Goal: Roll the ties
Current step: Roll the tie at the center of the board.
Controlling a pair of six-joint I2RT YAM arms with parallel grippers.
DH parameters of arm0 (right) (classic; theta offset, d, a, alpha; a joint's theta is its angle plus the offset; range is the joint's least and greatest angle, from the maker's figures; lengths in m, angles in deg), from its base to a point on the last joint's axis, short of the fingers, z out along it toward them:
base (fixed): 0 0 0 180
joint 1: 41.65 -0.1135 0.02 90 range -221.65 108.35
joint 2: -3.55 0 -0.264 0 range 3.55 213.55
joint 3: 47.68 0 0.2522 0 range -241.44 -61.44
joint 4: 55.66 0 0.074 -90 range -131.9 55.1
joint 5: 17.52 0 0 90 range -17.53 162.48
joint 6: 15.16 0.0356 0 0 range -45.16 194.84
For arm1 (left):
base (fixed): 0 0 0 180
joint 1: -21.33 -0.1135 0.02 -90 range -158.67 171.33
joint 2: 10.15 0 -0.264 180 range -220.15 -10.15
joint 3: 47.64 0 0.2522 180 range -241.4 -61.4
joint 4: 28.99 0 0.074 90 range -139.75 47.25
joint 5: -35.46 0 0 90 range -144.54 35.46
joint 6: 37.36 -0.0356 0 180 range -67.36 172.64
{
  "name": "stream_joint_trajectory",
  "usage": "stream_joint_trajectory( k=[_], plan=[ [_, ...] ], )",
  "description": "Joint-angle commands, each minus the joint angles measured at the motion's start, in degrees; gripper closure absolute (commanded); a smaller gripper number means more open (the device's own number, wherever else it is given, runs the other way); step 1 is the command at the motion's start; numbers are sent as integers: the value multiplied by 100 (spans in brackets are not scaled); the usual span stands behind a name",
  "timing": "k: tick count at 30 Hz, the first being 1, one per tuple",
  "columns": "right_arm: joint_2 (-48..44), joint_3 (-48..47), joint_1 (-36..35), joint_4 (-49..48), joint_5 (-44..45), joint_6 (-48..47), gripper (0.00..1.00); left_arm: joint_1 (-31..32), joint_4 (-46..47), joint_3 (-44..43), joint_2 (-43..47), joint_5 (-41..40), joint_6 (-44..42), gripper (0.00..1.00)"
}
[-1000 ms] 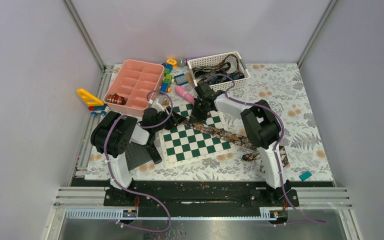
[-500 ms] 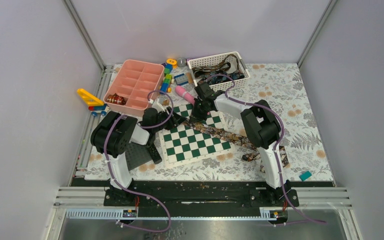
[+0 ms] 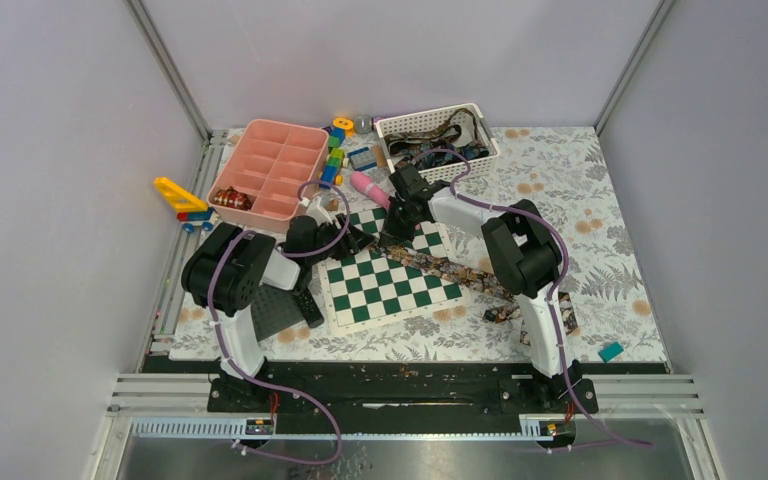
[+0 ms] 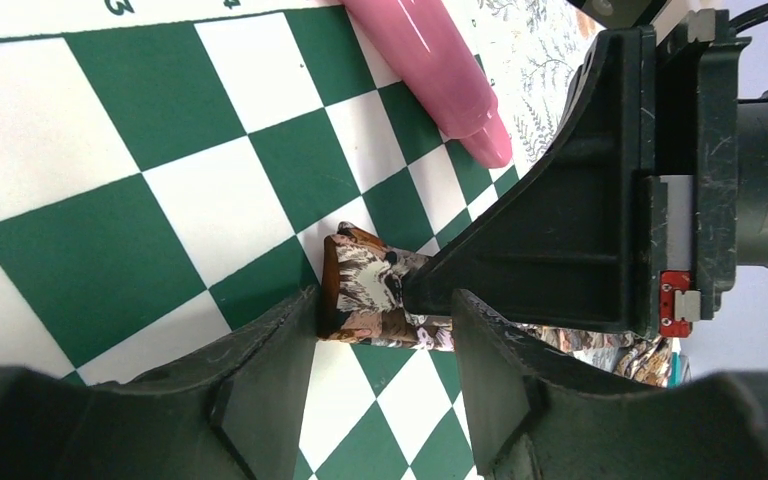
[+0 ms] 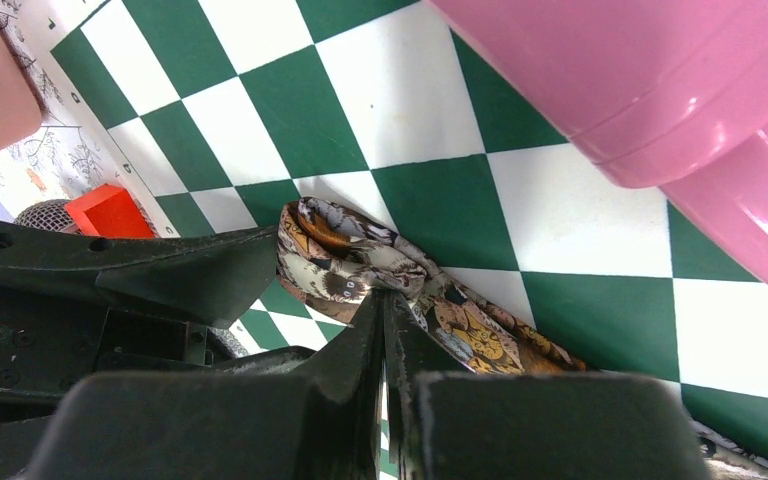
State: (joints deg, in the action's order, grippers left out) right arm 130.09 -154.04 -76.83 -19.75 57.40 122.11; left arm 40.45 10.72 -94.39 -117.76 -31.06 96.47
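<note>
A patterned brown tie (image 3: pixel 480 278) lies diagonally across the green-and-white chessboard (image 3: pixel 385 290) and off its right edge. Its folded end shows in the left wrist view (image 4: pixel 370 290) and in the right wrist view (image 5: pixel 345 258). My right gripper (image 5: pixel 384 298) is shut, its tips pinching that folded end against the board; it also shows from above (image 3: pixel 393 232). My left gripper (image 4: pixel 385 325) is open, one finger on each side of the same tie end, not closed on it; from above it (image 3: pixel 357 240) sits just left of the right gripper. More ties lie in the white basket (image 3: pixel 430 122).
A pink cylinder (image 3: pixel 368 185) (image 5: pixel 660 90) lies at the board's far edge, close to both grippers. A pink compartment tray (image 3: pixel 272 168), toy blocks (image 3: pixel 334 150) and a yellow toy (image 3: pixel 178 192) are at the back left. A dark mat (image 3: pixel 278 310) lies left of the board, a teal piece (image 3: pixel 610 351) at the near right.
</note>
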Motion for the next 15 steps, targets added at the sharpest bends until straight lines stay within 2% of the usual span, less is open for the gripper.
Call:
stream_joint_trajectory(
  k=[1,8,15],
  plan=[
    [-33,89,28,504,382,-23,100,127,-481,26,14,163,-170,48],
    [-7,66,21,509,343,-24,100,125,-477,29,23,199,-166,61],
    [7,53,27,498,330,-33,100,195,-591,-170,75,391,-231,63]
  ],
)
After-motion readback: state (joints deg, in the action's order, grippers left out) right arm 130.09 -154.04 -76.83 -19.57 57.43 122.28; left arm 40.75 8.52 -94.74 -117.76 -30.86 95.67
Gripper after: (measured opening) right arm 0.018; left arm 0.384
